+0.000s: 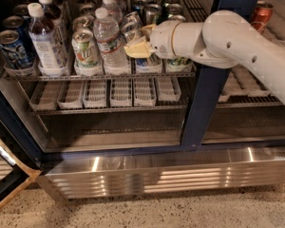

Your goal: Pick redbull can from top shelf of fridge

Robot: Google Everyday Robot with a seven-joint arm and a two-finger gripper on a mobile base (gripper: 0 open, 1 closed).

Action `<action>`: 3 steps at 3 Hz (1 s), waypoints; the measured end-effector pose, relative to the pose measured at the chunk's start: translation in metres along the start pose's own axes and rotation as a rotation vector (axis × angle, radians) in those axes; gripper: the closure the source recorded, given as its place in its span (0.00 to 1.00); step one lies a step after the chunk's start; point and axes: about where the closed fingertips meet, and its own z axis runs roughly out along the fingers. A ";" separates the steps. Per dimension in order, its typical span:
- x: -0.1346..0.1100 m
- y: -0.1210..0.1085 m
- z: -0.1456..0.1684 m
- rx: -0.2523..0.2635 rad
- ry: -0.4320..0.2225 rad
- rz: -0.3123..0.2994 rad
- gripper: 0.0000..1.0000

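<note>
The fridge stands open, with a dark blue door frame. Its top shelf is a wire rack that holds bottles and cans in clear lane trays. The redbull can, slim and silver, leans tilted in a middle lane to the right of a water bottle. My gripper, yellowish at the end of the white arm, reaches in from the right and lies against the can's lower part. The can's bottom shows below the gripper.
A green-patterned can, a tea bottle and dark-blue cans stand to the left. A red can sits past the door post. Below are short white ribbed trays, the steel base panel and the open door's edge.
</note>
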 end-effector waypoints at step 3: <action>-0.001 -0.003 -0.005 0.016 -0.015 -0.009 1.00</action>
